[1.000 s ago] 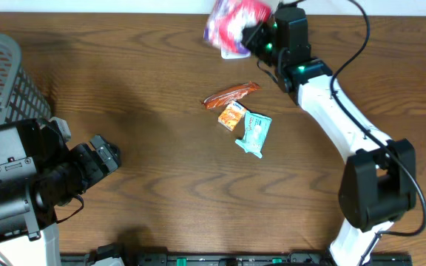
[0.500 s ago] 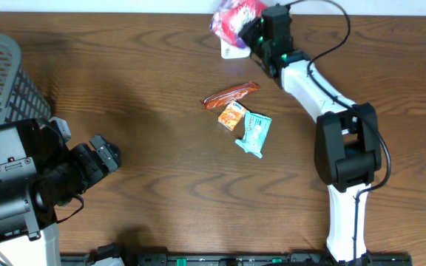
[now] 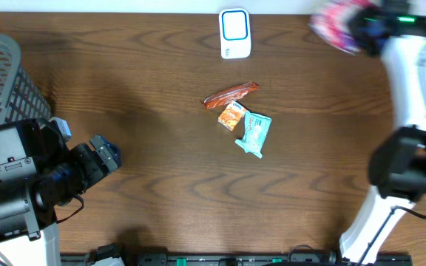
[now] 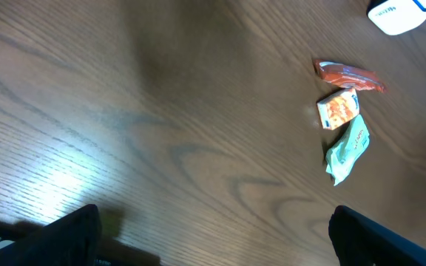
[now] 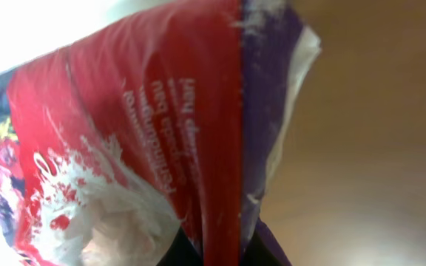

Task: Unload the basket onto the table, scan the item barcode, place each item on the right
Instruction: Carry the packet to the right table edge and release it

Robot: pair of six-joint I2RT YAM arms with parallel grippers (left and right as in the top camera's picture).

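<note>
Clamping a red-and-purple bag (image 5: 139, 133) in the right gripper (image 3: 366, 29), jaws closed tight on the lower edge of the film. Seeing, in the right wrist view, dark fingers (image 5: 170, 253) pinching the bag at the bottom of the picture, with white print running down the red panel and crumpled clear film to one side. Carrying the bag above the far right part of the table (image 3: 161, 185), blurred pink and purple in the overhead view. Keeping it to the right of the scanner (image 3: 234, 33) and well apart from it.

Showing the scanner as a small white unit with a blue-edged window, sitting near the table's far edge.

Showing three packets mid-table: an orange-red wrapper (image 3: 231, 94), an orange pack (image 3: 231, 116) just below it, and a teal pack (image 3: 254, 133) touching the orange one on the right.

Hovering the left gripper (image 3: 106, 154) at the near left, beside the grey basket (image 3: 6, 66). Spreading its jaws wide over bare wood, with the three packets and the scanner well ahead in the left wrist view.
</note>
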